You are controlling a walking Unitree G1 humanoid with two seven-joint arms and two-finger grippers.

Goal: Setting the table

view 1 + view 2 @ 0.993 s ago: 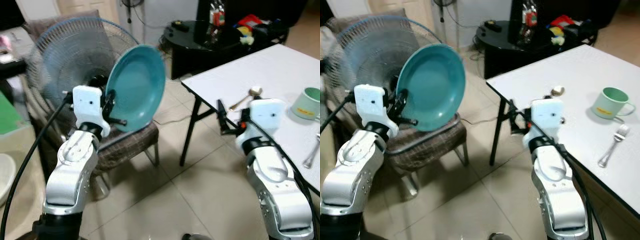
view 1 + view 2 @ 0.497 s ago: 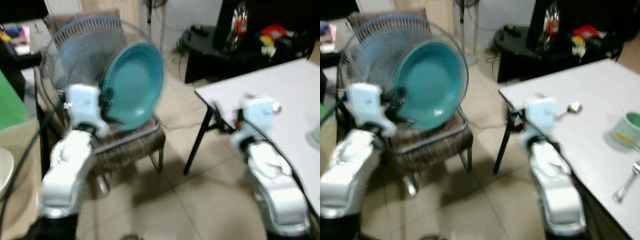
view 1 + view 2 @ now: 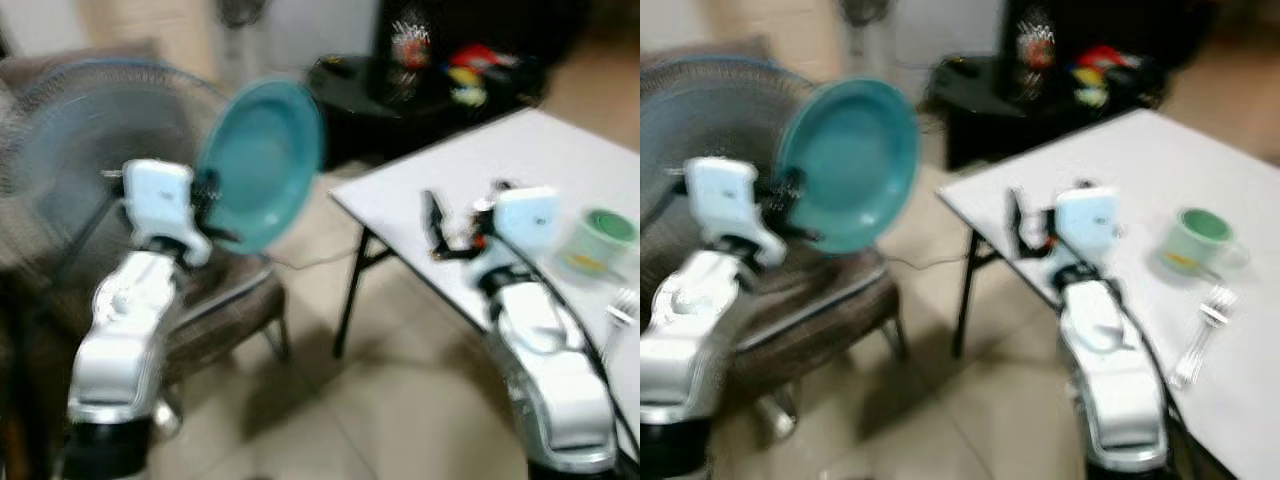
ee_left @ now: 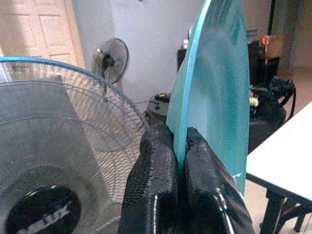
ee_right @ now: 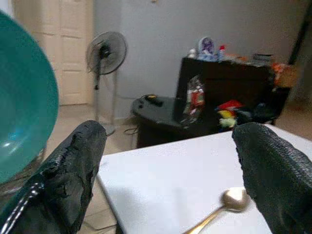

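A teal plate [image 3: 262,165] stands on edge in the air, left of the white table [image 3: 470,160]. My left gripper [image 4: 179,139] is shut on the plate's rim [image 4: 195,83], also visible in the left eye view [image 3: 215,205]. My right gripper [image 3: 440,232] is open and holds nothing, hovering over the table's near left part. Between its fingers [image 5: 73,165] a gold spoon [image 5: 234,197] lies on the table top. A green mug [image 3: 595,238] and a fork [image 3: 1200,330] sit on the table to the right of that arm.
A large grey fan [image 3: 90,150] and a plaid chair [image 3: 220,300] stand behind my left arm. A black round table [image 3: 400,85] with bottles and clutter is beyond the white table. A standing fan [image 4: 109,61] is by the back wall. Tiled floor lies between chair and table.
The whole picture has swung and blurred, so the camera moved. The table now reaches further left under my right gripper. The plate stays in the left gripper in the same pose.
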